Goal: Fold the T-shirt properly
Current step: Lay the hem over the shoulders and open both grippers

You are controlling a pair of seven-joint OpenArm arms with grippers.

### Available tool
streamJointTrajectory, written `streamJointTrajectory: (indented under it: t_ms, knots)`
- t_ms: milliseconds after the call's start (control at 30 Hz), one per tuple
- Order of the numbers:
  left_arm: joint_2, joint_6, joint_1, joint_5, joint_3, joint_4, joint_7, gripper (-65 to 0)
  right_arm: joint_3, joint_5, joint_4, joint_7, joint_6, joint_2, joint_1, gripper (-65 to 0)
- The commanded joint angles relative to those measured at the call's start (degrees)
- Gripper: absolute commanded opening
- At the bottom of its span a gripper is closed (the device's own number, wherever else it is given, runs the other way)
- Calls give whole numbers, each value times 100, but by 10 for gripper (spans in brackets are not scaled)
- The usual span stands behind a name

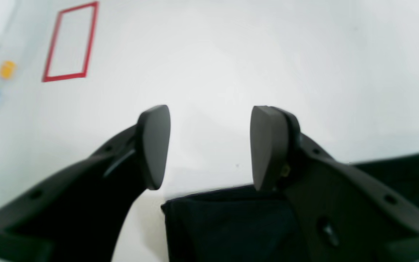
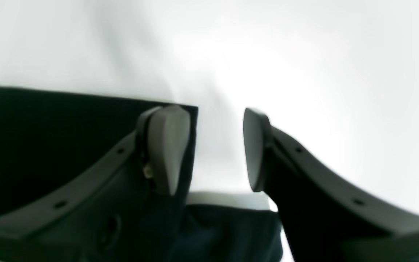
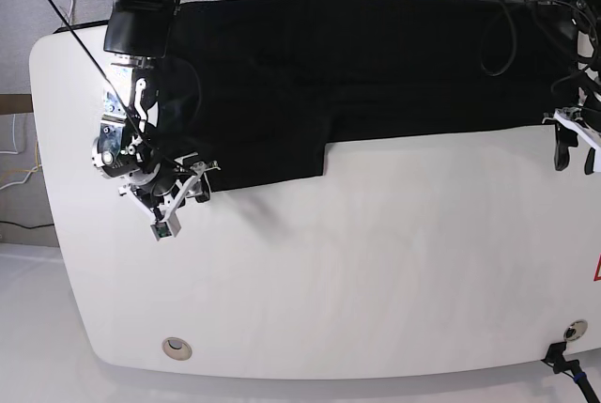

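The T-shirt [image 3: 347, 65] is black and plain on the side that shows, lying flat across the upper part of the base view, from upper left to the right edge. Its near edge is stepped: at the left a deeper panel reaches down toward the middle left of the frame, then the edge jumps up and runs nearly straight to the right. The cloth looks smooth, with only faint creases, though the dark fabric hides detail. In the left wrist view a square black corner [image 1: 231, 225] sits at bottom centre. In the right wrist view a flat black panel [image 2: 49, 138] fills the left, its top edge straight.
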Motion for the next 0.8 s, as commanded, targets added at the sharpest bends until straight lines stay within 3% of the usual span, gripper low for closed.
streamJointTrajectory:
  t_ms: [0,167,667,700,767]
  knots:
    - [-145,28,-55,-66,-33,-22,-124,-321,23,70,-188,234,5,53,123,-372]
    - [-172,28,-81,-66,-24,-329,-124,-321,23,78,-602,489,14,-132,87,-372]
    - [-172,28,-99,-66,-6,-347,-124,-321,-13,571,-830,454,14,-493,-97,-385]
    - [-172,28,-99,-66,-6,-347,-124,-321,-30,579,-830,454,14,-501,-106,-411]
    - [-172,28,-99,-57,-6,-347,-124,-321,-224,579,-830,454,14,-501,-106,-543]
